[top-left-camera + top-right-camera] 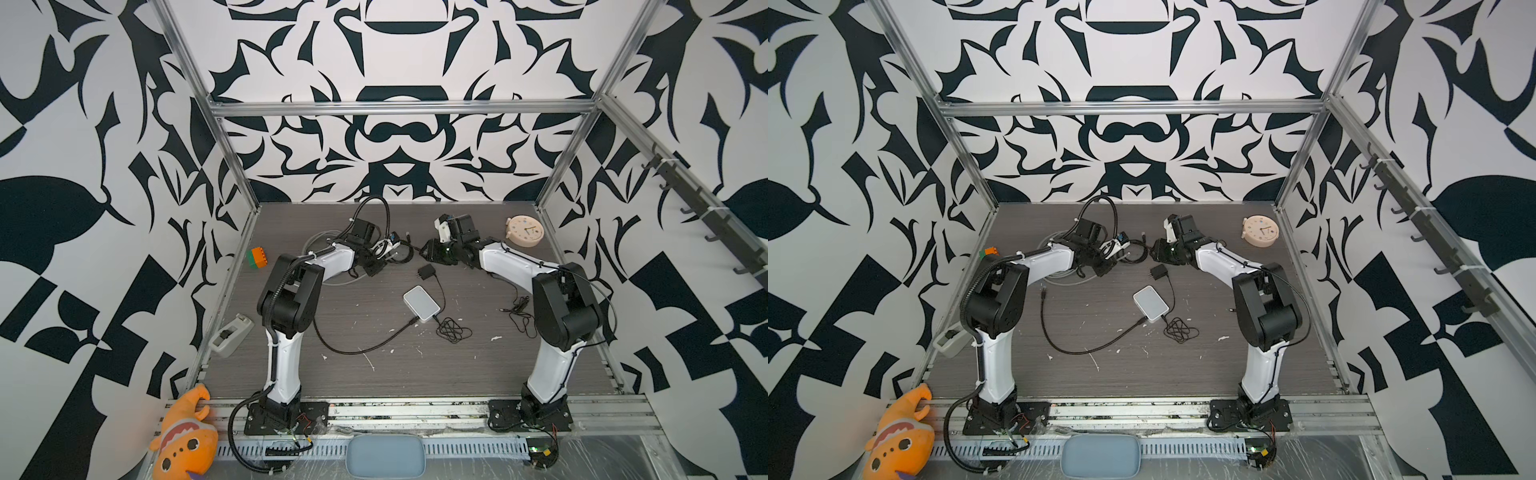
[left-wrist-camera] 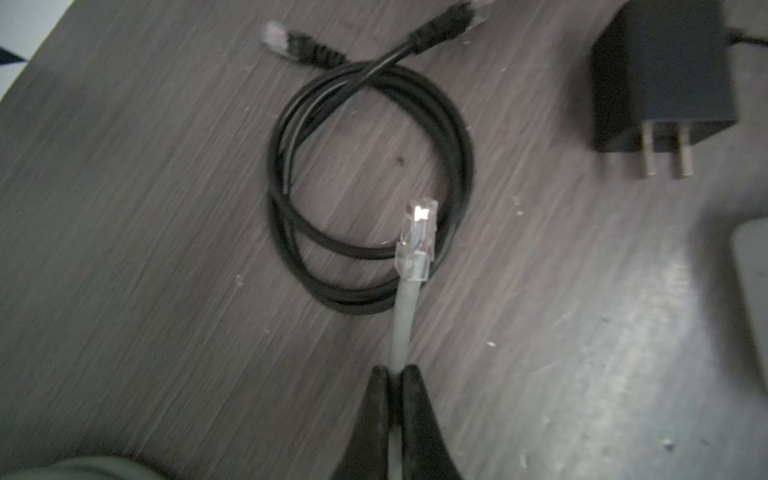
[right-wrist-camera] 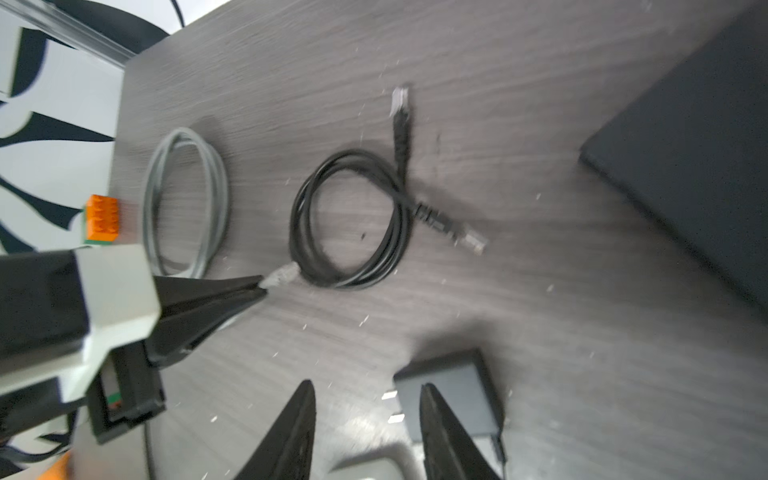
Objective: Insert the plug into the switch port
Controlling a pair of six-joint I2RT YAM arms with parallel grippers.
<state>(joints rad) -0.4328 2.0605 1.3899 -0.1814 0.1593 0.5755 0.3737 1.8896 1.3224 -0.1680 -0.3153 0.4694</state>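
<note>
Found left gripper (image 2: 395,369) clamped on grey cable (image 2: 404,320) just behind clear plug (image 2: 417,237); right gripper (image 3: 365,385) half open, empty; white switch (image 1: 422,303) near centre in a top view.

top views: overhead, far, near-identical; wrist views: close, sharing black cable (image 2: 465,166) (image 3: 401,232)

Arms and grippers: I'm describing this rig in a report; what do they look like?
The left arm and right arm have white shells with black joints. Ribbed black conduit runs up the left, thin black cable up the right. The left gripper and right gripper have black tapered fingers.
</note>
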